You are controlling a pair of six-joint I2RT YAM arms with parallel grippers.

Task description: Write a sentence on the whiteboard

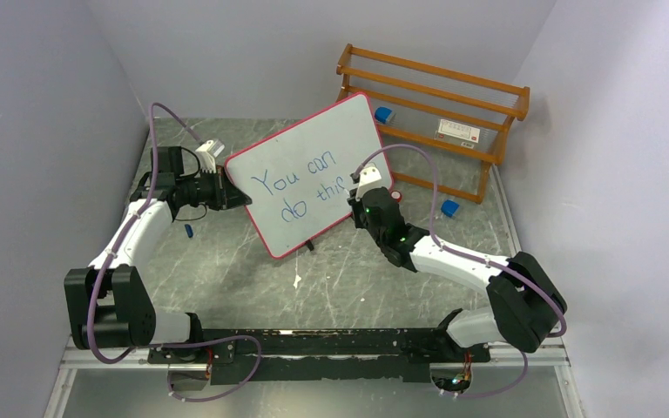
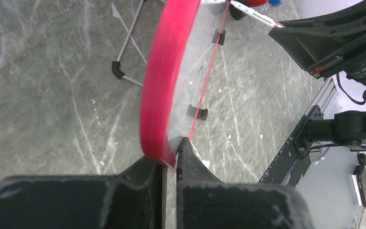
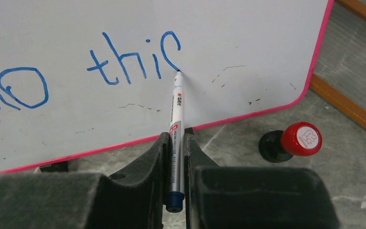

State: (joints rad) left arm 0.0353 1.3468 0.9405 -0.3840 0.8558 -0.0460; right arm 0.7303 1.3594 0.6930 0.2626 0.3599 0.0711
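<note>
Centrally, toward the counter's far edge, the whiteboard (image 1: 348, 131) stands propped, bearing the sentence (image 1: 300, 185) "You can do this" in blue, its last letter half-formed. The left gripper (image 2: 170, 160) is clamped on the board's pink frame. The right gripper (image 3: 175, 143) pinches a marker (image 3: 177, 107), whose tip touches that last letter.

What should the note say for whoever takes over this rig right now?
Left gripper: shut on the pink-red edge of the whiteboard, steadying it.
Right gripper: shut on a blue marker, tip touching the board.
Done: the sentence reads "You can do thi", plus the top curve of the final "s".
Left: finish that "s", then lift the marker off the board.
</note>
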